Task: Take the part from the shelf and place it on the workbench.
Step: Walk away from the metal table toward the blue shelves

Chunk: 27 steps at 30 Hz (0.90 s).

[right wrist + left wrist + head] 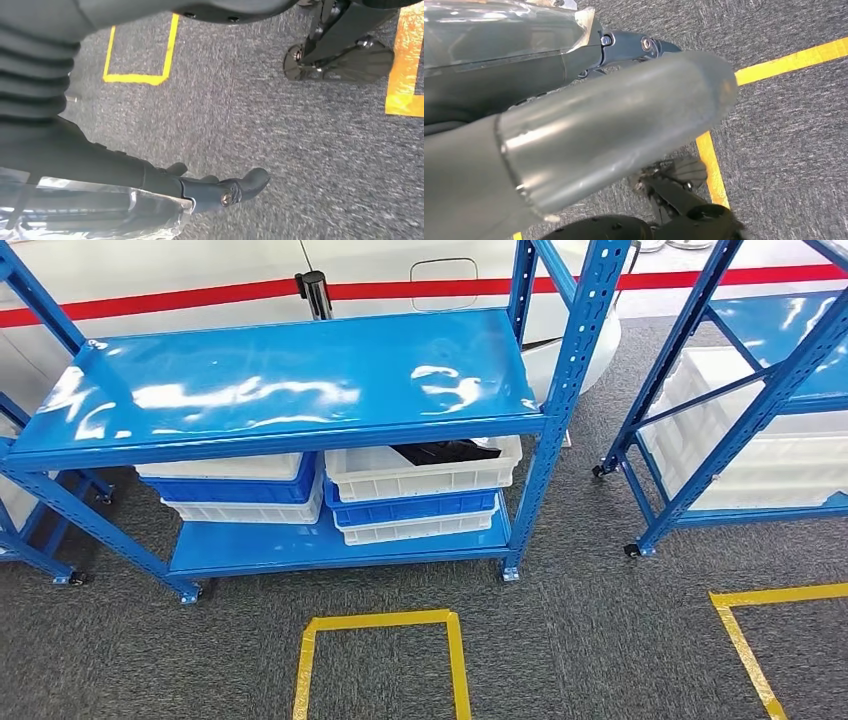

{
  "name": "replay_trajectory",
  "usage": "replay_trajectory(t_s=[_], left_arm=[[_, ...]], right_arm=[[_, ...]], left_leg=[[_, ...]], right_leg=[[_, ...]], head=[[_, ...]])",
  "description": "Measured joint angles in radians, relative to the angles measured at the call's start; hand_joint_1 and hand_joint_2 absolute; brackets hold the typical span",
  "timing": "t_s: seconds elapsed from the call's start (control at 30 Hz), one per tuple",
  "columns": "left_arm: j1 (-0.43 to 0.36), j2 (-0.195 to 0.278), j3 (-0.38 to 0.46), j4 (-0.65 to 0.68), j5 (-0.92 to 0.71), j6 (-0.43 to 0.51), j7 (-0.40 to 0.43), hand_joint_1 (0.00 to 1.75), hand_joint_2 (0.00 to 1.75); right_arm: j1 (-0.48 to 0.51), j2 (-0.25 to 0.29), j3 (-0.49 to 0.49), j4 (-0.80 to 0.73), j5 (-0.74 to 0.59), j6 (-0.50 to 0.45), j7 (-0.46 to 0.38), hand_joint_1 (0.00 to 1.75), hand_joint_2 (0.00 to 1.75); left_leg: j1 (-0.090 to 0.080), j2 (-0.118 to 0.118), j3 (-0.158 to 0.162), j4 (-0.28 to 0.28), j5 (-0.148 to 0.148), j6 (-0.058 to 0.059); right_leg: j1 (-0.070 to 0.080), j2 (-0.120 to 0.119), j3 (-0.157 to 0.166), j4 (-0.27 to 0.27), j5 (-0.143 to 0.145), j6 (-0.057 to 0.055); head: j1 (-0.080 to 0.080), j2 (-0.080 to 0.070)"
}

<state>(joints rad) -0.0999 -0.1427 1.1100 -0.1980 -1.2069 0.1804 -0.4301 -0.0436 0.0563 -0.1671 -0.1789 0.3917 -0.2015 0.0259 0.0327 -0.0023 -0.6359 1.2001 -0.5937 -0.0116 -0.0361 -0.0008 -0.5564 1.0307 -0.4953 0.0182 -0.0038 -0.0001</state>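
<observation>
A black part [445, 451] lies in the top white bin [420, 480] on the lower level of the blue shelf [290, 380], partly hidden under the top board. In the left wrist view my left hand [619, 115] hangs over the grey carpet, thick thumb and dark fingers stretched out, holding nothing. In the right wrist view my right hand [200, 187] also hangs over the carpet, its dark fingers extended and empty. Both hands are far from the shelf.
The white bin sits on a blue bin [410, 508] and another white one; a second stack [235, 490] stands to its left. Another blue shelf [760, 410] with white bins stands at right. Yellow tape squares [380, 660] mark the carpet before the shelves.
</observation>
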Motion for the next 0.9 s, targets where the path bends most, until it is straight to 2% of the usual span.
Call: replay_trajectory(t_s=[0.03, 0.07, 0.1, 0.13, 0.2, 0.23, 0.27, 0.3, 0.4, 0.57, 0.9], left_arm=[[0.001, 0.0, 0.001, 0.0, 0.0, 0.0, 0.0, 0.0, 0.0], [0.002, 0.0, 0.002, 0.0, 0.001, 0.0, 0.0, 0.0, 0.0], [0.003, 0.0, 0.003, 0.0, 0.001, 0.001, 0.0, 0.0, 0.0], [0.003, 0.0, 0.003, 0.0, 0.001, 0.002, 0.0, 0.0, 0.0], [0.002, 0.0, 0.004, 0.0, 0.001, 0.004, 0.0, 0.0, 0.0], [0.001, 0.001, 0.004, 0.0, 0.001, 0.005, 0.0, 0.0, 0.0], [0.001, 0.001, 0.005, 0.0, 0.001, 0.005, 0.0, 0.0, 0.0], [0.001, 0.001, 0.005, 0.0, 0.001, 0.006, 0.001, 0.0, 0.0], [0.003, 0.0, 0.008, 0.0, 0.001, 0.007, 0.002, 0.0, 0.0], [0.003, -0.001, 0.012, 0.0, 0.0, 0.009, 0.005, 0.0, 0.0], [0.001, -0.003, 0.012, 0.0, -0.002, 0.012, 0.01, 0.0, 0.0]], right_arm=[[0.0, 0.0, 0.0, 0.0, 0.001, 0.002, -0.001, 0.0, 1.75], [0.0, 0.0, 0.0, 0.0, 0.002, 0.004, -0.001, 0.0, 1.75], [0.001, 0.0, 0.0, 0.0, 0.002, 0.005, -0.002, 0.0, 1.31], [0.0, 0.0, 0.0, 0.0, 0.003, 0.005, -0.003, 0.0, 0.87], [-0.001, 0.001, 0.0, 0.0, 0.004, 0.006, -0.005, 0.0, 0.0], [-0.001, 0.001, 0.0, 0.0, 0.004, 0.008, -0.006, 0.0, 0.0], [-0.002, 0.002, 0.0, 0.0, 0.004, 0.01, -0.007, 0.0, 0.0], [-0.003, 0.002, 0.0, 0.0, 0.004, 0.013, -0.008, 0.0, 0.0], [-0.003, 0.0, 0.0, 0.0, 0.002, 0.02, -0.009, 0.0, 0.0], [-0.001, -0.001, 0.0, 0.0, 0.001, 0.023, -0.01, 0.0, 0.0], [-0.001, -0.003, 0.0, 0.0, 0.007, 0.007, -0.013, 0.0, 0.0]], left_leg=[[-0.001, 0.0, -0.03, 0.062, -0.024, 0.001], [-0.002, 0.0, -0.049, 0.099, -0.033, 0.004], [-0.004, 0.001, -0.049, 0.099, -0.022, 0.01], [-0.008, 0.002, -0.03, 0.061, 0.004, 0.02], [-0.021, 0.01, 0.039, -0.072, 0.063, 0.046], [-0.028, 0.016, 0.066, -0.124, 0.08, 0.055], [-0.034, 0.02, 0.08, -0.156, 0.087, 0.059], [-0.037, 0.023, 0.084, -0.168, 0.088, 0.051], [-0.042, 0.022, 0.086, -0.173, 0.091, 0.031], [-0.046, 0.023, 0.085, -0.172, 0.094, 0.042], [-0.048, 0.022, 0.085, -0.172, 0.093, 0.046]], right_leg=[[0.005, -0.005, -0.002, 0.0, 0.0, -0.003], [0.011, -0.01, -0.002, 0.0, 0.0, -0.006], [0.016, -0.014, -0.003, 0.0, 0.0, -0.007], [0.02, -0.019, -0.002, 0.0, 0.0, -0.009], [0.027, -0.025, 0.0, 0.0, 0.0, -0.01], [0.03, -0.027, 0.0, 0.0, 0.0, -0.01], [0.033, -0.03, -0.001, 0.001, -0.001, -0.01], [0.036, -0.032, -0.004, 0.002, -0.003, -0.013], [0.036, -0.035, -0.011, 0.002, -0.005, -0.019], [0.034, -0.034, -0.001, -0.003, 0.001, -0.009], [0.03, -0.034, 0.0, -0.007, 0.002, -0.007]], head=[[0.0, 0.0], [0.0, 0.0], [0.0, 0.0], [0.0, 0.0], [0.0, 0.0], [0.001, 0.0], [0.001, 0.0], [0.001, 0.0], [0.001, 0.0], [0.001, 0.0], [0.002, 0.0]])
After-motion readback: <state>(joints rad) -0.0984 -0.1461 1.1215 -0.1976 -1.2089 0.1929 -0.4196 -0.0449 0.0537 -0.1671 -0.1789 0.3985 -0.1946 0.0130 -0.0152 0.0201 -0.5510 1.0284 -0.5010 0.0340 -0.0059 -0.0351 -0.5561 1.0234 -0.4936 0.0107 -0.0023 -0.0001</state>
